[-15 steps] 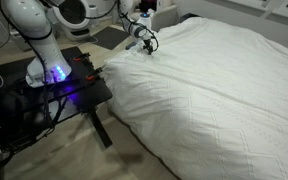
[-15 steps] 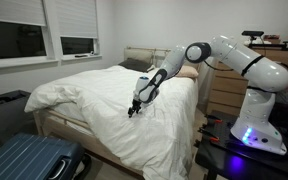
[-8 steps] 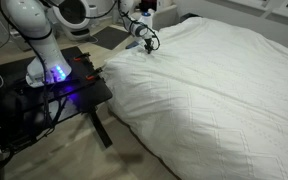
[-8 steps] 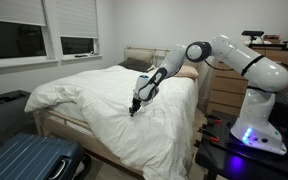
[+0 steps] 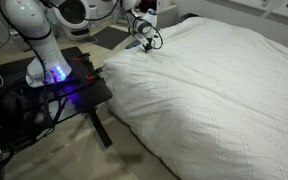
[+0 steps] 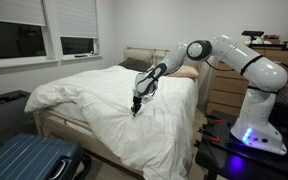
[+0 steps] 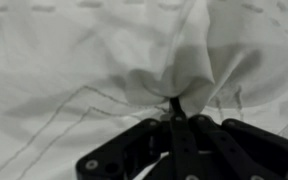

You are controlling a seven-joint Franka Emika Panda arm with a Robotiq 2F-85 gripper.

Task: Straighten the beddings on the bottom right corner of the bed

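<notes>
- The gripper [image 7: 174, 105] has its jaws pressed together, with a small raised fold of the beddings [image 7: 84, 60] pinched between the fingertips. Creases fan out from the pinch across the white fabric.
- In both exterior views the gripper [image 5: 147, 42] [image 6: 136, 108] points down and touches the cloth on the top of the bed [image 6: 54, 125], in from the edge.
- The beddings [image 5: 214, 90] cover the whole mattress and hang over its sides. In an exterior view they drape down the near side [image 6: 94, 100] in loose folds.
- In the exterior views the gripper is too small to show its fingers or the pinched fold; only the wrist view shows the grip.
- The wrist view is filled by fabric and the dark finger bodies, but an edge of the beddings can be seen at the right. Its lower part is blurred.
- The arm's [image 6: 234, 55] full reach from its base shows in an exterior view; another cuts off its upper links at the top of the frame.
- Both exterior views show the black robot stand [image 5: 59, 95] beside the bed from above.
- Only the view from the foot side shows a wooden dresser [image 6: 224, 90] behind the arm.
</notes>
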